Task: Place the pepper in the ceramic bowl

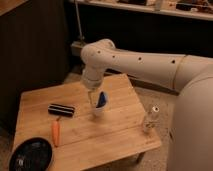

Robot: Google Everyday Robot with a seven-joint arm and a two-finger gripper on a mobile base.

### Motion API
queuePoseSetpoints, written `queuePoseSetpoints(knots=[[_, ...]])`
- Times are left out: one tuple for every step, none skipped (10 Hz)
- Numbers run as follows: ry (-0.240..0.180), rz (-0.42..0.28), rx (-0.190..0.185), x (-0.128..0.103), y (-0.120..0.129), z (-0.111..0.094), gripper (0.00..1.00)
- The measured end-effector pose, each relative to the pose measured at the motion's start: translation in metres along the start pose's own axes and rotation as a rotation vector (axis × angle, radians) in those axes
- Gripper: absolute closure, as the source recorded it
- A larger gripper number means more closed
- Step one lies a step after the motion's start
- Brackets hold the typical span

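Observation:
The pepper (56, 132), small, slim and orange, lies on the wooden table (120, 137) near its front left. In front of it, at the table's front left corner, sits a dark round ceramic bowl (31, 155) with nothing in it. My gripper (94, 99) hangs from the white arm over the middle of the table. It points down, open and holding nothing, right above a small white cup (98, 111) with a blue thing (103, 98) sticking out of it. The gripper is well to the right of the pepper and behind it.
A black cylindrical bar (61, 109) lies just behind the pepper. A clear plastic bottle (150, 119) stands near the table's right edge. My white body (192, 125) fills the right side. A dark wall and shelving stand behind the table.

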State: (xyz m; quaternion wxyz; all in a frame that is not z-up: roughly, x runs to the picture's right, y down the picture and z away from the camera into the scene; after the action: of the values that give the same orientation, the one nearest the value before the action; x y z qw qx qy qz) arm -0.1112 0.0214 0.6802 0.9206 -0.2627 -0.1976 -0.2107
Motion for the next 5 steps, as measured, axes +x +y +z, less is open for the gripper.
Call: queuePoseSetpoints(knots=[[-0.001, -0.054, 0.004, -0.0242, -0.0014, -0.0041, 0.20], [0.000, -0.075, 0.006, -0.0332, -0.0013, -0.0058, 0.20], [0.012, -0.072, 0.009, -0.0264, -0.0012, -0.0064, 0.20], [0.010, -0.073, 0.008, -0.0277, -0.0013, -0.0060, 0.20], [0.009, -0.075, 0.007, -0.0293, -0.0015, -0.0056, 0.20]])
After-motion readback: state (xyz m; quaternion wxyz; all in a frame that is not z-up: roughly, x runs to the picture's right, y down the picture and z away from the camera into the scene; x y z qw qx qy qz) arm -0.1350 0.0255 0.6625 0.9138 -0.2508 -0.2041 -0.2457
